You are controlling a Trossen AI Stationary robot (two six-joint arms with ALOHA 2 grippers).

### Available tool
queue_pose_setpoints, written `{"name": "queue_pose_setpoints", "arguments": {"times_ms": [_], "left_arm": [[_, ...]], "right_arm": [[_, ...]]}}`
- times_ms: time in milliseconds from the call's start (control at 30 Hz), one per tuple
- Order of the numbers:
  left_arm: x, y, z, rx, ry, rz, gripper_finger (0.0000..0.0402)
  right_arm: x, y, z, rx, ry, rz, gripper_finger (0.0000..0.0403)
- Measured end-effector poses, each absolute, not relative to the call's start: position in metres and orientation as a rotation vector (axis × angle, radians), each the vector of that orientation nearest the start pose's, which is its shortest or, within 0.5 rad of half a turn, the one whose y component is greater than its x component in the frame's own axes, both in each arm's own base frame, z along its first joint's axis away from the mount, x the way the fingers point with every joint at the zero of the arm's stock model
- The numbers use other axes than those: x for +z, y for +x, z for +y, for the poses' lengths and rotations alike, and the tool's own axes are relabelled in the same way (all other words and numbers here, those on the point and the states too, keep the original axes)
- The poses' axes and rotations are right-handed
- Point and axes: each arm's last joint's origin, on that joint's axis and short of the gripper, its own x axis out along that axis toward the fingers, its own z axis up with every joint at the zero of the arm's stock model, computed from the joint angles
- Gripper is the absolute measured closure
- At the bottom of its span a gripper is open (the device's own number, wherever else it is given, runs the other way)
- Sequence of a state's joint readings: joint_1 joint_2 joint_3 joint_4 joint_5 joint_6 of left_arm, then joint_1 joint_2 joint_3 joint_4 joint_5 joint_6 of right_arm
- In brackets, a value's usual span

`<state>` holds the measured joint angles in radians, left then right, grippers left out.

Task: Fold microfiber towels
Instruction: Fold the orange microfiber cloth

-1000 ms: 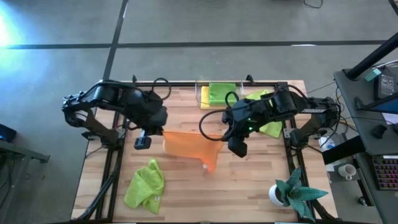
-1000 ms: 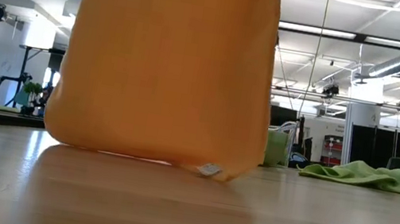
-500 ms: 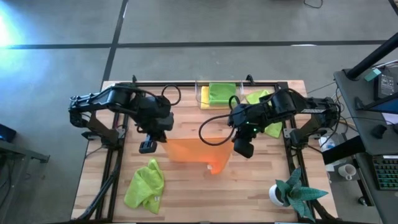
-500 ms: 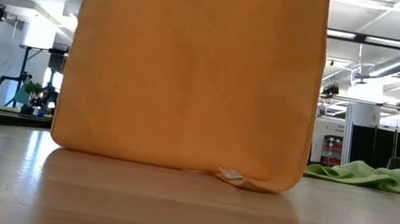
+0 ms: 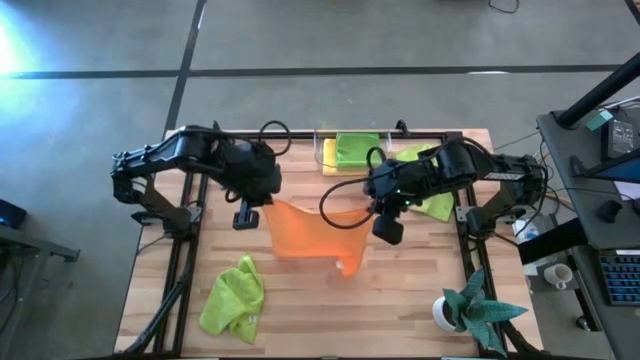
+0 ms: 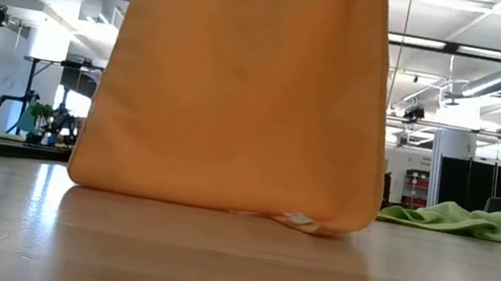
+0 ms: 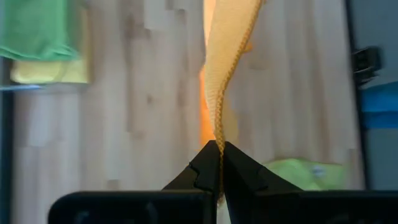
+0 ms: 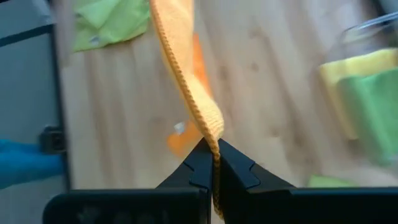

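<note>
Pinched shut on one upper corner of the soft orange microfiber towel [image 5: 312, 235], the left gripper [image 5: 262, 200] hangs above the pale wooden slatted table [image 5: 300, 300], left of centre in the high view. Its wrist view shows the two dark fingers [image 7: 200, 169] pressed together with the towel's stitched edge [image 7: 219, 93] clamped between them. Over on the other side, the right gripper [image 5: 372, 208] is likewise closed on the opposite upper corner, the hem [image 8: 189, 99] running from its fingers [image 8: 202, 165] out over the table.

Between the two grippers the orange towel hangs as a sheet. Its top edge runs across the table from one arm to the other and sags a little in the middle; the cloth drops from there to the wood, where its lower edge rests and curls, as the low view shows [image 6: 239, 88]. A small white tag [image 6: 298, 220] lies at the lower corner nearer the right arm; any writing on it is too small to read.

One crumpled lime green towel [image 5: 233, 297] lies at the table's near left. Another lime green towel [image 5: 437, 205] lies partly under the right arm at the right edge. At the far edge a clear plastic bin [image 5: 330, 150] holds a folded lime green towel [image 5: 356, 150] on top of a yellow one [image 8: 360, 68]. Standing at the near right corner is a teal spiky-leaved plant in a white pot [image 5: 468, 308].
</note>
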<state>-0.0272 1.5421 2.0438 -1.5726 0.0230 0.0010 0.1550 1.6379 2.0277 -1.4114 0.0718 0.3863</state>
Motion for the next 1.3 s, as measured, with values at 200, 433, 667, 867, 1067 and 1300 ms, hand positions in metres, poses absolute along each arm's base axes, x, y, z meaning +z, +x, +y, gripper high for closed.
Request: {"name": "queue_pose_setpoints", "arguments": {"times_ms": [200,433,667,867,1067,1300], "left_arm": [[0.453,0.245,0.007,0.114,0.198,1.077,0.0402],[0.458,0.241,0.023,0.224,0.335,1.085,0.0402],[0.482,0.229,0.026,0.333,0.386,0.998,0.0402],[0.483,0.225,0.019,0.157,0.178,0.950,0.0402],[0.466,0.234,0.007,0.012,0.020,1.014,0.0402],[0.449,0.234,-0.005,-0.036,-0.030,1.084,0.0402]], "right_arm": [[0.441,0.288,0.027,-0.266,0.052,0.944,0.0394],[0.460,0.284,0.012,-0.388,-0.208,0.868,0.0394],[0.469,0.283,0.011,-0.354,-0.321,0.842,0.0394],[0.462,0.286,0.015,-0.222,-0.218,0.866,0.0394],[0.442,0.296,0.028,-0.108,-0.045,0.910,0.0394],[0.402,0.317,0.050,-0.077,-0.001,0.921,0.0394]]}}
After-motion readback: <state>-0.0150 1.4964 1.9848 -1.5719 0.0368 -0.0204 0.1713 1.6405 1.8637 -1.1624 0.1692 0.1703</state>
